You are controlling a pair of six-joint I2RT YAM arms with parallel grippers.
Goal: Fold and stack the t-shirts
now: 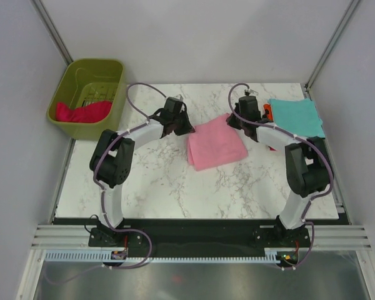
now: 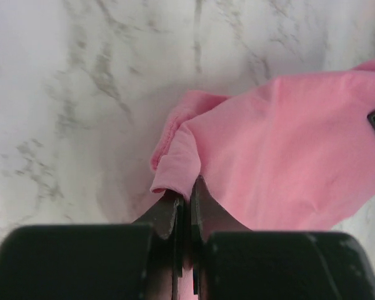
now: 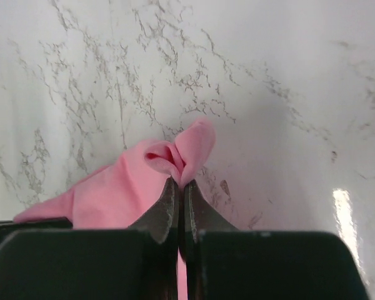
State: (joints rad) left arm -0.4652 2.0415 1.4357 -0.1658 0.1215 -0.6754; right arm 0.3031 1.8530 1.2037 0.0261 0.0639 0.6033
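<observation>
- Your bench [image 1: 175, 181] has a white top with grey marble veining, and it fills the middle of the top view.
- Plain pale grey walls close it in on three sides: a back wall [image 1: 200, 37], a left wall [image 1: 19, 137] and a right wall [image 1: 362, 125].
- Slim metal uprights mark the back corners, a left post [image 1: 52, 31] and a right post [image 1: 334, 39].
- Along the near edge you see a black strip [image 1: 200, 226], silver rails [image 1: 56, 236] and a white slotted duct [image 1: 200, 256].
- The light is soft and even. A bright glare patch [image 3: 344, 212] sits on the bench top in the right wrist view.
- Below the duct lies a dull grey, slightly glossy surface [image 1: 200, 281].
</observation>
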